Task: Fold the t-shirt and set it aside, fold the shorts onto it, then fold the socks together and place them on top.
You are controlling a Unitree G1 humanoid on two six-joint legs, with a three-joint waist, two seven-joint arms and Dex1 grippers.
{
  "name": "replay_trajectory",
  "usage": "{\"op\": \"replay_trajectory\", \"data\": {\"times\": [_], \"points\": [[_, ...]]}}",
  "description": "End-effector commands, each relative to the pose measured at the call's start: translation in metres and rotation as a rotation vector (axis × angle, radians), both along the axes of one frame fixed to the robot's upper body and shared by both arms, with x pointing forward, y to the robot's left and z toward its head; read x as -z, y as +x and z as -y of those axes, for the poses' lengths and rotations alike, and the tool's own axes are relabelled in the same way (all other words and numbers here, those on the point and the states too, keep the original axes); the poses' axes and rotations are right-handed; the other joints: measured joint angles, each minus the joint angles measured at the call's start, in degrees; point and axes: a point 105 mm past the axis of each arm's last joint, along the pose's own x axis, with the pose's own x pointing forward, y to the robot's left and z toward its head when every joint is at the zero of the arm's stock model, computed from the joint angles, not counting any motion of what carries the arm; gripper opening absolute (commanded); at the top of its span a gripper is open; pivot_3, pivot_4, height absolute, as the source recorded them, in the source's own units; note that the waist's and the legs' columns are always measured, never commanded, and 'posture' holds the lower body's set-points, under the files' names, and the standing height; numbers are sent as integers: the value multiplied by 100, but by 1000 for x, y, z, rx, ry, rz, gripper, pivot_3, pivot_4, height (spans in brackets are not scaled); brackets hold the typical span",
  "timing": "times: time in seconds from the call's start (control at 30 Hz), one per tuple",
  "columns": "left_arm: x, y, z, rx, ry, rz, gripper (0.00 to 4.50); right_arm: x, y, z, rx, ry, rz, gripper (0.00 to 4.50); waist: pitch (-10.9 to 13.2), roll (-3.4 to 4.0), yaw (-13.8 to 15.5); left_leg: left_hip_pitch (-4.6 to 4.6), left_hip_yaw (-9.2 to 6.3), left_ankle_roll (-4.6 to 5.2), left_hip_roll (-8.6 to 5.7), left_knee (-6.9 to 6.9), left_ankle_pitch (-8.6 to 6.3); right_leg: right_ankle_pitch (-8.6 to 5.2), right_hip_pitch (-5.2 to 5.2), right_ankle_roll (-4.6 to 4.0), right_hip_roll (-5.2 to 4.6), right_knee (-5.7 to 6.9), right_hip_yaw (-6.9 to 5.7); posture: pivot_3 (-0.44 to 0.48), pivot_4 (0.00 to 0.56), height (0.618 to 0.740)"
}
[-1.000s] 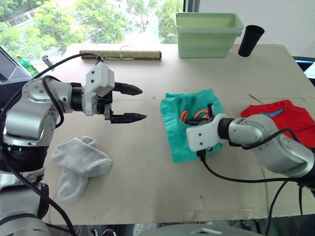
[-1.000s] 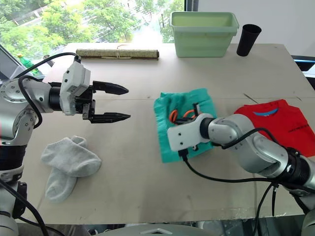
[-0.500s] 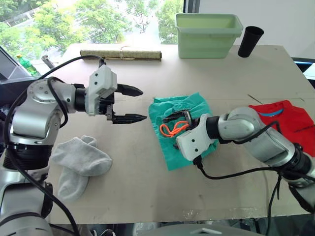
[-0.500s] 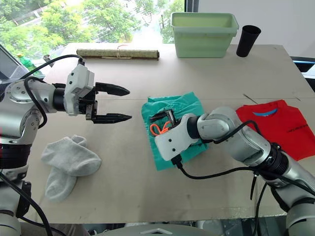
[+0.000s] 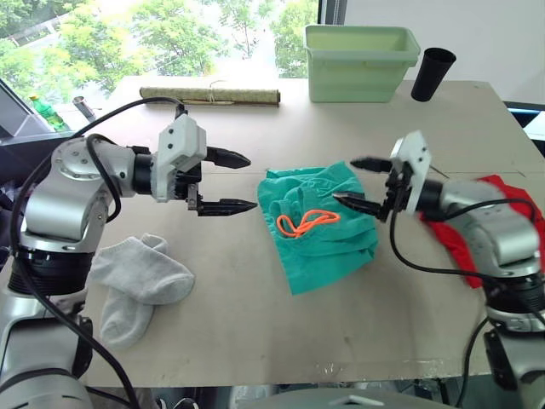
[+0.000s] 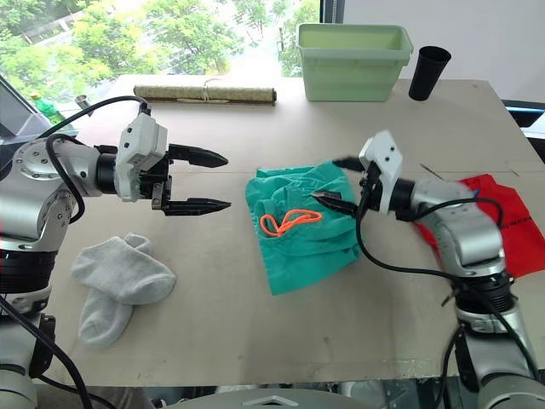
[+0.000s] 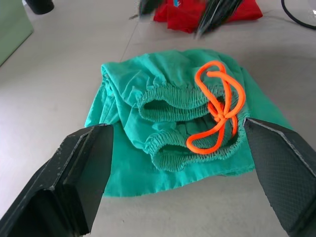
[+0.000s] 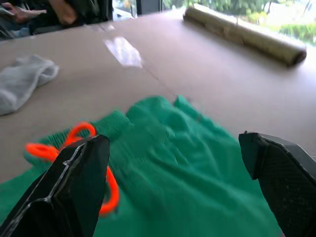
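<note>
Both grippers (image 5: 230, 181) (image 5: 356, 181) spread, empty; shorts (image 5: 319, 226) rumpled btwn them, waistband facing left gripper.

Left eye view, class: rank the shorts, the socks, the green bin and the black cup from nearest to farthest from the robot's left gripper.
1. The shorts, just beyond the left gripper toward the robot's right.
2. The socks, lower, near the table's front edge on the robot's left.
3. The green bin, at the far edge.
4. The black cup, right of the bin.
</note>
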Motion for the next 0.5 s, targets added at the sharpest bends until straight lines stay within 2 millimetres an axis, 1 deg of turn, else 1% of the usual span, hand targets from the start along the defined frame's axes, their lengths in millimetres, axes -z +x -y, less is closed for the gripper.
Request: {"op": "replay_trajectory", "data": {"times": [0.03, 0.1, 0.13, 0.17, 0.2, 0.23, 0.3, 0.33, 0.4, 0.43, 0.5], "points": [[-11, -5, 2, 14, -13, 42, 4500, 16, 2, -19, -31, -26, 2, 4420, 0, 1, -1, -1, 1, 0, 0, 0, 0, 0, -2, 0, 0, 2, 1, 0, 150, 737], [-10, -6, 3, 10, -12, 44, 4500, 46, 0, -25, -32, -120, -58, 4420, 0, 0, 0, 0, 1, 0, 0, 0, 0, 0, -3, 0, 2, 6, 2, 0, 150, 737], [-10, -7, 3, 9, -11, 44, 4500, 55, 1, -24, -24, -174, -53, 4420, 1, 2, 0, 0, 1, 0, 0, 1, 0, 0, -4, 0, 2, 7, 2, 0, 150, 737], [-9, -7, 4, 8, -11, 44, 4500, 56, 1, -25, -25, -184, -36, 4420, 1, 1, 5, -1, 1, 0, 0, 1, 0, 0, -5, 1, 1, 7, 3, 0, 150, 737], [-9, -7, 4, 7, -11, 44, 4500, 51, 0, -26, -27, -168, -18, 4420, 1, 1, 16, -1, 1, 0, 0, 2, 0, 0, -4, 1, 1, 7, 3, 0, 150, 737], [-8, -7, 4, 5, -10, 43, 4500, 41, 0, -27, -27, -140, 7, 4420, 1, 1, 22, -1, 1, 0, -2, 3, 0, -1, -4, 1, -1, 7, 2, 0, 150, 737], [-5, -7, 6, 2, -8, 39, 4500, 17, -3, -24, -41, -95, 69, 4420, 1, 1, 20, -1, 0, 0, -2, 4, 0, 0, -3, 1, -2, 7, 3, 0, 150, 737], [-2, -7, 12, 8, -8, 42, 4500, 4, -4, -18, -41, -80, 74, 4420, 2, 3, 23, -2, 0, 0, -2, 5, 0, 0, -4, 1, -3, 7, 3, 0, 150, 737], [5, -5, 33, 37, -46, 45, 4500, -21, -7, -5, -36, -44, 80, 4420, 2, 4, 50, -1, -3, 0, -2, 6, 0, 0, -1, 1, -4, 7, 3, 0, 150, 737], [8, -6, 42, 51, -66, 39, 4500, -30, -8, 0, -33, -30, 77, 4420, 2, 4, 70, -1, -5, 0, -4, 7, 0, 0, 2, 1, -6, 7, 1, 0, 150, 737], [15, 0, 57, 48, -107, 25, 4500, -43, -4, 19, -1, -13, 53, 4420, 1, 2, 82, -1, -6, 1, -6, 11, 0, 0, 6, 1, -8, 7, 1, 0, 150, 737]]}}
